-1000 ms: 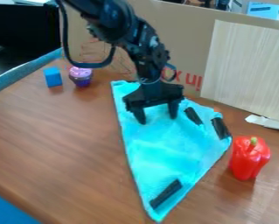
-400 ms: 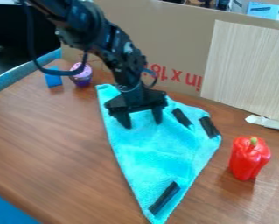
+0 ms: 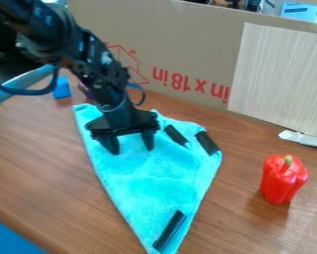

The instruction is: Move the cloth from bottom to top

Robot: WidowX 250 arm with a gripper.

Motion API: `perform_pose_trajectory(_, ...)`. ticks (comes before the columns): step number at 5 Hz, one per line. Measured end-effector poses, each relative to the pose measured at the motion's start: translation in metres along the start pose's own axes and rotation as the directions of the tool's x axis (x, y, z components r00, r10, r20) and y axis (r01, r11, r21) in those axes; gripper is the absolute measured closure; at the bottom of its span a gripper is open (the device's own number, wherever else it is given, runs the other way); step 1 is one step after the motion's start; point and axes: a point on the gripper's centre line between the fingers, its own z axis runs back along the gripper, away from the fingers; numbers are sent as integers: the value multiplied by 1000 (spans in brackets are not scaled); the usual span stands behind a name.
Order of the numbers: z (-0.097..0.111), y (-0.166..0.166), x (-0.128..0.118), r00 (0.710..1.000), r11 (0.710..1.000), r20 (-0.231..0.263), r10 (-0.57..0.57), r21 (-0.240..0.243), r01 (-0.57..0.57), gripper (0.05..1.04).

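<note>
The cloth (image 3: 150, 178) lies on the table (image 3: 41, 149) under the gripper (image 3: 131, 150), fingers parted against it; it may slip (friction alone seems to hold it) or, if drawn toward the block (image 3: 62, 89), knock that aside.

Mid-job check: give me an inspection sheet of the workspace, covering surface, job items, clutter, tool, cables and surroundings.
Surface: brown wood-grain tabletop, shiny in places.
Job's things: turquoise cloth spread on the tabletop, narrowing toward the near side, with three black strips on it.
Clutter: red bell pepper right of the cloth in the picture; blue block and a small purple thing, partly behind the arm, at far left; white scrap at far right.
Tool: tool over the cloth's far part, fingers apart and pointing down.
Cables: dark cable looping beside the arm.
Surroundings: cardboard and pale panel standing behind.
</note>
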Motion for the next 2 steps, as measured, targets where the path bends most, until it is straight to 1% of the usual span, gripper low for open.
perform_pose_trajectory(1, 12, 27, -5, 999, 1000, -37, 3, -7, -3, 83)
perform_pose_trajectory(2, 22, 40, -3, 1000, 1000, -31, -4, -24, 3, 83)
